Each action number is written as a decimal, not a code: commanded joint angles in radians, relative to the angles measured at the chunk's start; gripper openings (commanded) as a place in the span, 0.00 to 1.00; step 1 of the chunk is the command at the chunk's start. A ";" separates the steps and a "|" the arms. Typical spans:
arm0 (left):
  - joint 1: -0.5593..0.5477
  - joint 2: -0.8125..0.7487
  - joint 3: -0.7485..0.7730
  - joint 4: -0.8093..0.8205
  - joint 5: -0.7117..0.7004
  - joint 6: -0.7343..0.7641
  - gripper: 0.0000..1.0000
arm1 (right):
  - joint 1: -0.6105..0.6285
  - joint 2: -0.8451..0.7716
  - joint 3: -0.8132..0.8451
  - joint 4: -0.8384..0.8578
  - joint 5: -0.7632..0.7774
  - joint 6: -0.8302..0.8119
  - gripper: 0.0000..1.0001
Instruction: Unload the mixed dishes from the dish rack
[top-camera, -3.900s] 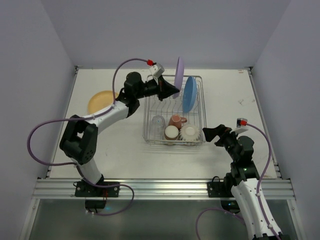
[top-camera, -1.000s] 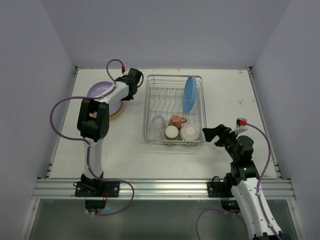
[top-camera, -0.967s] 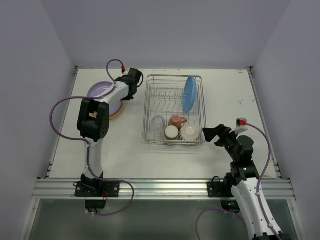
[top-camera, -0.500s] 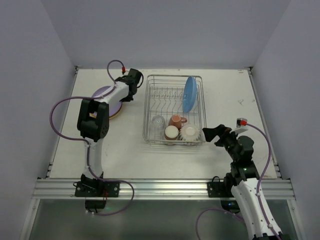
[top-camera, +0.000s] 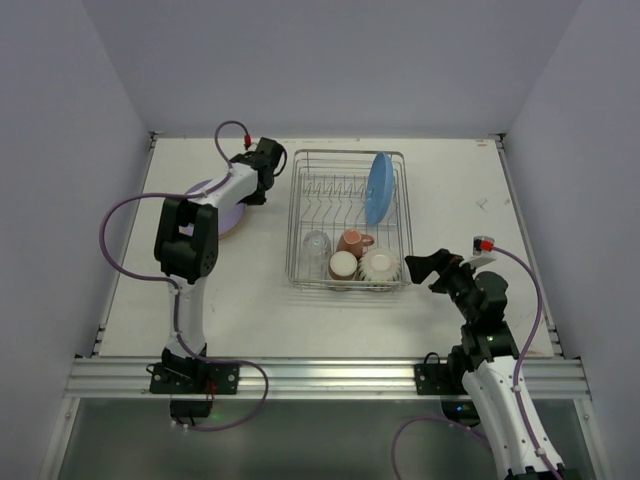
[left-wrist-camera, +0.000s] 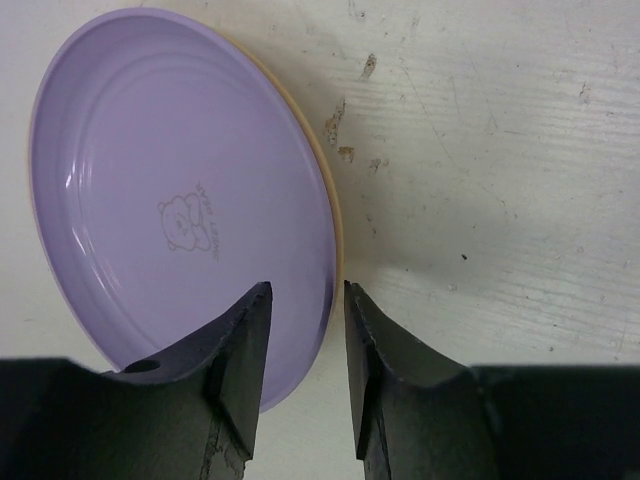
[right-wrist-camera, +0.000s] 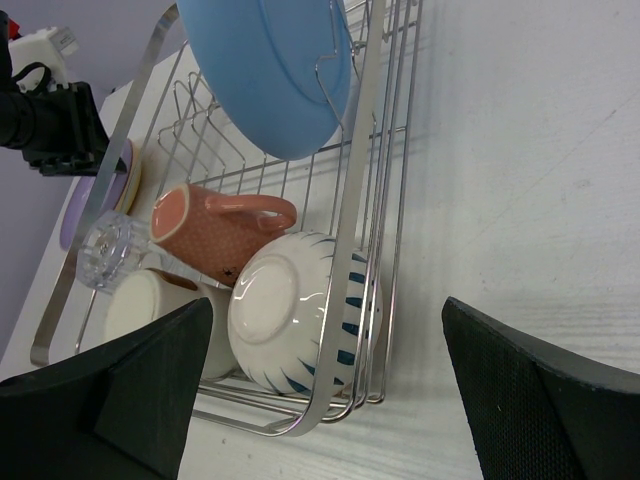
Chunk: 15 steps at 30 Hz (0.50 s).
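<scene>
Your left gripper (left-wrist-camera: 308, 290) hangs over the purple plate (left-wrist-camera: 180, 200) with its jaws a narrow gap apart, gripping nothing. The plate's rim shows just beyond the fingertips. The purple plate lies flat on the yellow-orange plate (left-wrist-camera: 338, 245), on the table (left-wrist-camera: 520, 150).

Your right gripper (right-wrist-camera: 326, 305) is spread wide and empty, outside the dish rack (right-wrist-camera: 355, 180). Directly ahead of it in the rack sits the cream bowl (right-wrist-camera: 290, 315), base toward the fingers. Left of the bowl are two reddish-brown cups (right-wrist-camera: 215, 235) and the clear tumbler (right-wrist-camera: 112, 245). The blue plate (right-wrist-camera: 270, 70) stands farther ahead.
</scene>
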 joint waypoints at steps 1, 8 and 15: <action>0.010 -0.056 0.017 -0.013 0.021 0.016 0.41 | -0.001 -0.006 0.020 0.030 -0.026 -0.014 0.99; 0.010 -0.145 -0.019 0.044 0.115 0.024 0.65 | -0.001 -0.005 0.020 0.030 -0.028 -0.012 0.99; 0.010 -0.306 -0.111 0.187 0.317 0.044 0.72 | -0.001 -0.005 0.022 0.030 -0.028 -0.012 0.99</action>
